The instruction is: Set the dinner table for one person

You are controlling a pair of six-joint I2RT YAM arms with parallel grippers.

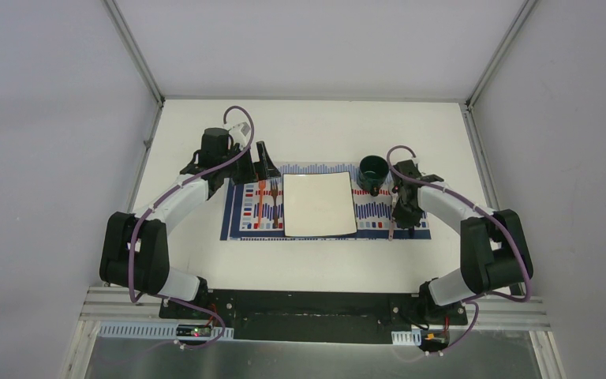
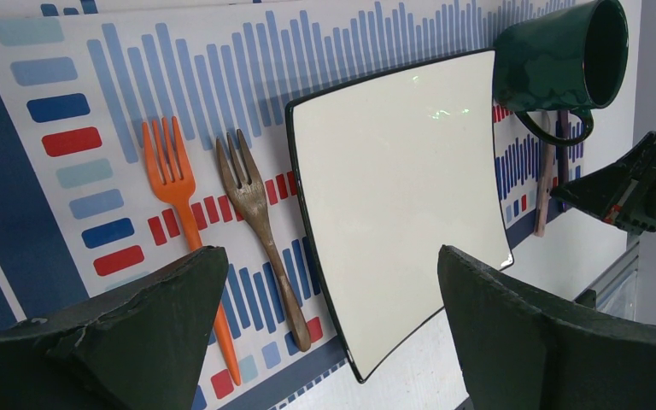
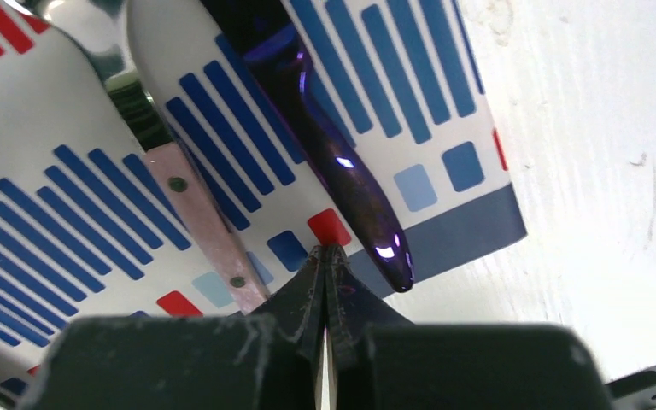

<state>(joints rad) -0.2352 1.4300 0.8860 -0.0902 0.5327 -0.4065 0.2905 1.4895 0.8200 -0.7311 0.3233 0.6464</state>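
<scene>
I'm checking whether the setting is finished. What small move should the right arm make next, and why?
Probably lift the right gripper straight up and clear: its fingers are shut on nothing, and the pink handle and purple handle already lie on the placemat beside the plate.

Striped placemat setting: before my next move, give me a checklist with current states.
1. Square white plate roughly centred on blue, red and white striped placemat: ok.
2. Orange plastic fork and brown wooden fork left of plate, not touching it: ok.
3. Dark green mug upright past plate's far right corner: ok.
4. Pink-handled spoon and glossy purple utensil handle lying on placemat: ok.
5. Left gripper open, empty: ok.
6. Right gripper shut, empty: ok; clear of placemat: cannot tell.
</scene>
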